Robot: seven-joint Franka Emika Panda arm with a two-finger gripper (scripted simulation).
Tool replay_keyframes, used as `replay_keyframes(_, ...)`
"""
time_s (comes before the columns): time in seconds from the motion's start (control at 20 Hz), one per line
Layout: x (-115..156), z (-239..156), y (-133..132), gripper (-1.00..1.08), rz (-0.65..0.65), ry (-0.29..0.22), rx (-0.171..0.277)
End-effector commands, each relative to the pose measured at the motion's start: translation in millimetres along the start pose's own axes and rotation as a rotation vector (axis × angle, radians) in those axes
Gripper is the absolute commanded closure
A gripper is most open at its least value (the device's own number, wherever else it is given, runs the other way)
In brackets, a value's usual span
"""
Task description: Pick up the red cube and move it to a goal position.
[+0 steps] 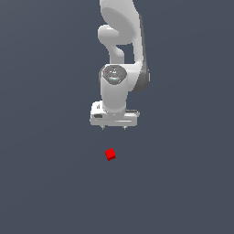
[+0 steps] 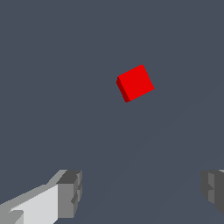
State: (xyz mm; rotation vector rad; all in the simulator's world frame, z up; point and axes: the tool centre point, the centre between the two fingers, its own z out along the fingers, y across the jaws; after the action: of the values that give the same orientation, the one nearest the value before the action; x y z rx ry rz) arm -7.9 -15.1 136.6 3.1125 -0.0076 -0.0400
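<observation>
The red cube (image 1: 110, 154) is a small bright red block lying alone on the dark grey floor, turned at an angle to the gripper. The wrist view shows the red cube (image 2: 135, 83) too, apart from both fingers. My white gripper (image 1: 113, 127) hangs above the floor, a short way behind and above the cube in the exterior view. Its two short fingertips are spread wide, open, with nothing between them. One grey fingertip (image 2: 70, 193) and the other (image 2: 213, 190) frame the wrist view's lower corners. No goal marker shows.
The white arm (image 1: 119, 55) rises from the gripper to the exterior view's top. A plain dark grey floor (image 1: 45, 183) fills the rest of both views.
</observation>
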Motion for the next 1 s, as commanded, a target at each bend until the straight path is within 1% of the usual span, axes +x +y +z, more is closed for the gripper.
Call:
replay_keyframes(0.0,0.0,0.0,0.0,-0.92,0.0,0.0,0.0)
replay_keyframes(0.25,2.6,3.9,1.3,-0.92,-0.015,0.001,0.001)
replay_keyframes(0.5,10.7,15.7,4.8,-0.92,-0.06,0.004,0.003)
replay_keyframes(0.95,41.1,57.5,13.8,-0.92,-0.22,0.016,0.012)
